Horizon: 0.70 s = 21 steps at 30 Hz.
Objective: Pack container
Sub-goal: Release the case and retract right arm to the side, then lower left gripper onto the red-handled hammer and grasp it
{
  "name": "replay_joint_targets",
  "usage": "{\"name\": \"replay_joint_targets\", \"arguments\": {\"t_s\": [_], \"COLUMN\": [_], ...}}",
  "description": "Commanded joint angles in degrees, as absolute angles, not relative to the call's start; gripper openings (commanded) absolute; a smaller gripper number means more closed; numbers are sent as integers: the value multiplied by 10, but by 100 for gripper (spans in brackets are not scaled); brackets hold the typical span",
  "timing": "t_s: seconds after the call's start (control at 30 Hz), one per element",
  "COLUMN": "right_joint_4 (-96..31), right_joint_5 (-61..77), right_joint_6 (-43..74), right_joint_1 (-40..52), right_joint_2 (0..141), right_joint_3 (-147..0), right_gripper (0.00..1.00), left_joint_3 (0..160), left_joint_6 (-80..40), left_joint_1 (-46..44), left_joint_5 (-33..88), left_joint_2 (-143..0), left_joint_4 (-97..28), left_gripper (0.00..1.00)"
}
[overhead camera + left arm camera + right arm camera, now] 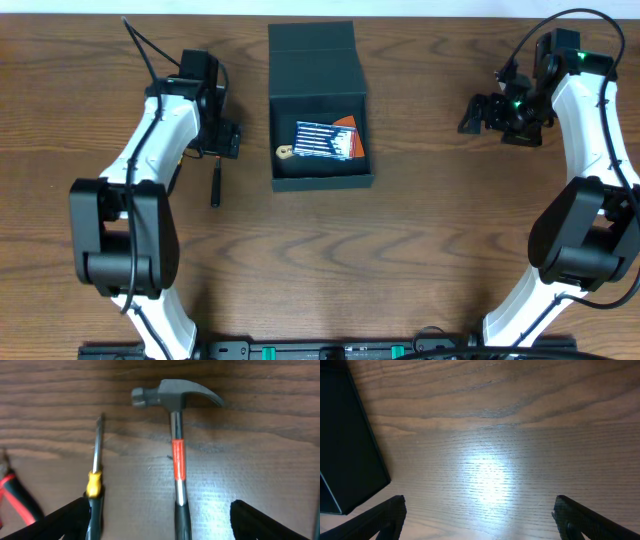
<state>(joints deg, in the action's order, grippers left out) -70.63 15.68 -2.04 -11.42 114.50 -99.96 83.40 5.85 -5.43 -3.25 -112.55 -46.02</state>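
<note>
Left jaws spread astride hammer [178, 455], screwdriver [95, 477] beside. Right jaws spread over bare surface [495, 435], box [345, 440] at view's edge. Overhead alone shows box open between arms, packet [325, 140] inside.

The table [400, 250] is brown wood with wavy lines. In the right wrist view, a bright patch of light [487, 472] shines in the middle. The wood gets darker toward 12 o'clock.

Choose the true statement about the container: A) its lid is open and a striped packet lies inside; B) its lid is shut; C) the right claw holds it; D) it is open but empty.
A: from overhead, the container has its lid folded back, and a striped packet lies inside.
</note>
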Motion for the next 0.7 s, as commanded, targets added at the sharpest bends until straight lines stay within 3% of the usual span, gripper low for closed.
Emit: {"name": "replay_joint_targets", "arguments": {"t_s": [0.0, 0.47, 0.67], "right_joint_4": [-705, -719, -736], "right_joint_5": [166, 166, 166], "right_joint_6": [-13, -13, -13], "right_joint_1": [-108, -108, -108], "right_joint_2": [1148, 1148, 1148], "right_joint_3": [-999, -999, -999], "right_gripper": [96, 92, 91], "left_joint_3": [840, 840, 840], "left_joint_6": [70, 39, 25], "left_joint_1": [-63, -68, -68], "left_joint_5": [-41, -41, -41], "left_joint_2": [-1143, -1193, -1199], "left_joint_4": [-450, -407, -382], "left_gripper": [85, 59, 59]}}
